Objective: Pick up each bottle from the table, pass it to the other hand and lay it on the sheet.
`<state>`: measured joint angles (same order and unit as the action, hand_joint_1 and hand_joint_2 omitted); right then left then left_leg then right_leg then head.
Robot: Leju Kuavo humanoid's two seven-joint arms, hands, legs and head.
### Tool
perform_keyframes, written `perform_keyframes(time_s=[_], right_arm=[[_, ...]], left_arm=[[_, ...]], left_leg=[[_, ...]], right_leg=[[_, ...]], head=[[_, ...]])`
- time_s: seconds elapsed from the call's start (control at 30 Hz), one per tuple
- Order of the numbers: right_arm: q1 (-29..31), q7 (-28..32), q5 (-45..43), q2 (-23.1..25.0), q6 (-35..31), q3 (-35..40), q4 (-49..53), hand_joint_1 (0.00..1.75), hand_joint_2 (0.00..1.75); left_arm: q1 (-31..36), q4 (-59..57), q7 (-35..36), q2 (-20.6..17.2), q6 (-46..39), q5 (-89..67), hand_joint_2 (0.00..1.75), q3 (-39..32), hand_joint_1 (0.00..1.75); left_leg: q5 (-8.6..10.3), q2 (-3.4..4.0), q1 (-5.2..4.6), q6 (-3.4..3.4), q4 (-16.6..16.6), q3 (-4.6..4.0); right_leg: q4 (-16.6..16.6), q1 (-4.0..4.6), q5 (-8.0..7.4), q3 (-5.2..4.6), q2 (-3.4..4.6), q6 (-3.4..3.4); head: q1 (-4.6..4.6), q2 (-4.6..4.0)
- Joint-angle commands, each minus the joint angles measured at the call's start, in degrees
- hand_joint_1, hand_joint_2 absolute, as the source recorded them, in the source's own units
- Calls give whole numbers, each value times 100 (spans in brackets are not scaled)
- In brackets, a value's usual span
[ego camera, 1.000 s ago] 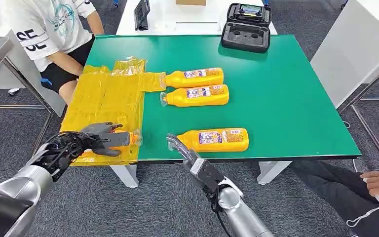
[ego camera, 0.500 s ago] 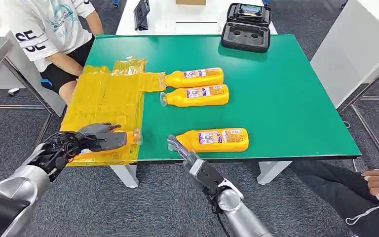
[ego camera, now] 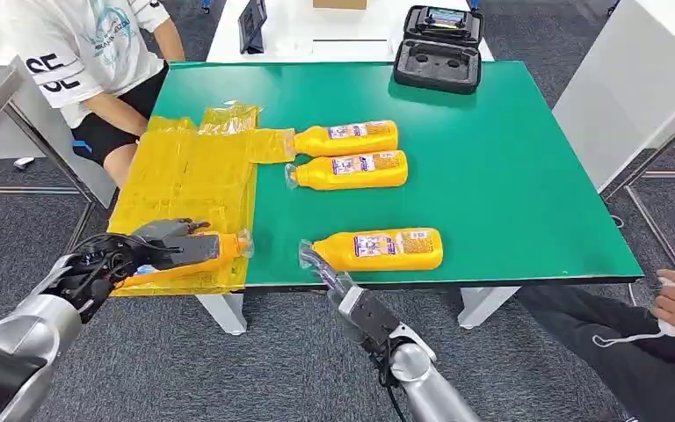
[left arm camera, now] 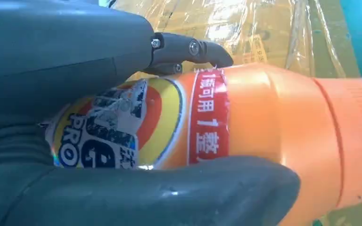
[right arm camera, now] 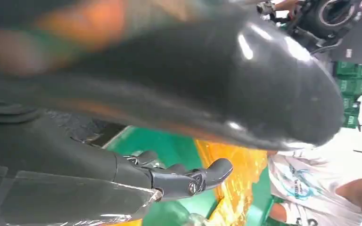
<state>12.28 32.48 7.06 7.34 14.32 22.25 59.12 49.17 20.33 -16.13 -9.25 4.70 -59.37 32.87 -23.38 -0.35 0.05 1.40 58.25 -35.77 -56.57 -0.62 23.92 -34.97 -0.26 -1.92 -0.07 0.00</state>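
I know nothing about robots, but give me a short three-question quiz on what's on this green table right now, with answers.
1. True or false: the left hand holds a bottle above the yellow sheet.
2. How many bottles lie on the bare green table, off the sheet?
A. one
B. three
C. five
3. Fill in: the right hand is next to the cap end of the nearest ____ .

Key
1. False; the orange bottle lies on the sheet, with the left hand open around it.
2. B: two side by side and one by the near edge.
3. bottle
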Motion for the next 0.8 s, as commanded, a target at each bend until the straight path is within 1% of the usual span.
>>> perform_keyframes(time_s=[0.03, 0.07, 0.1, 0.13, 0.17, 0.2, 0.23, 0.27, 0.3, 0.33, 0.37, 0.4, 0.43, 0.53, 0.6, 0.8], right_arm=[[-132, -120, 95, -3, -33, -276, 90, 0, 0], [-197, -125, 134, 5, -34, -295, 184, 0, 0], [-237, -135, 142, 9, -38, -313, 245, 0, 0], [-294, -157, 155, 17, -42, -323, 347, 0, 0], [-317, -177, 165, 16, -46, -319, 401, 0, 0], [-311, -187, 166, 10, -63, -304, 404, 0, 0], [-293, -197, 163, 6, -70, -290, 387, 0, 0], [-275, -202, 161, 8, -95, -277, 367, 0, 0], [-271, -212, 145, 25, -100, -281, 364, 0, 0], [-281, -215, 141, 29, -113, -273, 368, 0, 0], [-303, -219, 114, 23, -106, -272, 375, 0, 0], [-327, -215, 130, 20, -142, -256, 393, 0, 0], [-351, -208, 100, 24, -135, -247, 406, 0, 0], [-355, -203, 69, 12, -145, -173, 425, 0, 0], [-347, -203, 70, 13, -148, -166, 415, 0, 0], [-339, -204, 68, 10, -150, -165, 406, 0, 0]], left_arm=[[140, -30, -13, 129, -265, 129, 0, -257, 0], [98, 45, 14, 200, -781, 186, 0, -369, 0], [88, 58, 86, 255, -1004, 229, 0, -451, 0], [28, 176, -30, 348, -1619, 371, 0, -649, 0], [36, 192, 22, 443, -1908, 460, 0, -805, 0], [33, 236, -110, 488, -2150, 571, 0, -949, 0], [54, 259, -196, 508, -2215, 608, 0, -996, 0], [47, 323, -515, 555, -2311, 867, 0, -1206, 0], [40, 401, -873, 554, -2362, 889, 0, -1171, 0], [35, 435, -1163, 579, -2358, 1062, 175, -1266, 0], [-21, 555, -1440, 610, -2503, 1224, 175, -1363, 0], [-89, 640, -1769, 672, -2642, 1492, 175, -1518, 0], [-150, 713, -1944, 700, -2778, 1600, 175, -1552, 0], [-264, 839, -2360, 757, -3175, 1953, 175, -1698, 0], [-275, 837, -2370, 749, -3182, 1968, 175, -1693, 0], [-267, 830, -2379, 739, -3177, 1980, 175, -1691, 0]], left_leg=[[-9, -3, 6, -7, 0, 19], [-7, -3, 4, -6, 1, 12], [-3, -7, 2, -3, -1, 8], [-8, -6, 5, -5, 1, 16], [-4, -13, 2, -4, -1, 9], [-2, -12, 1, -3, -2, 5], [-6, -16, 4, -6, -1, 14], [-5, -11, 3, -4, 1, 6], [-9, -11, 5, -6, 0, 18], [-7, -7, 3, -5, 0, 12], [-4, -6, 1, -4, 1, 5], [-8, -5, 4, -7, 0, 16], [-4, -5, 0, -4, -2, 7], [-9, -5, 3, -8, -4, 21], [-7, 5, 2, -6, -3, 14], [-6, 3, 3, -5, -1, 11]], right_leg=[[2, 6, 9, 22, -4, 6], [1, 5, 7, 15, -4, 5], [2, 2, 6, 11, -8, 3], [2, 5, 9, 20, -8, 5], [2, 2, 8, 14, -15, 3], [2, 1, 6, 8, -13, 3], [3, 4, 11, 19, -17, 5], [1, 3, 7, 10, -11, 4], [3, 5, 11, 23, -11, 5], [2, 3, 8, 16, -7, 4], [2, 2, 5, 9, -7, 3], [4, 5, 9, 20, -6, 6], [3, 1, 5, 10, -6, 4], [6, 4, 9, 24, -6, 7], [5, 3, 5, 14, 3, 6], [4, 3, 4, 12, 1, 5]], head=[[-2, 0], [0, 0], [0, 0], [0, 0], [0, 0], [0, 0], [-2, 0], [0, 0], [0, 0], [-2, 0], [0, 0], [0, 0], [0, 0], [-2, 0], [0, 0], [0, 0]])
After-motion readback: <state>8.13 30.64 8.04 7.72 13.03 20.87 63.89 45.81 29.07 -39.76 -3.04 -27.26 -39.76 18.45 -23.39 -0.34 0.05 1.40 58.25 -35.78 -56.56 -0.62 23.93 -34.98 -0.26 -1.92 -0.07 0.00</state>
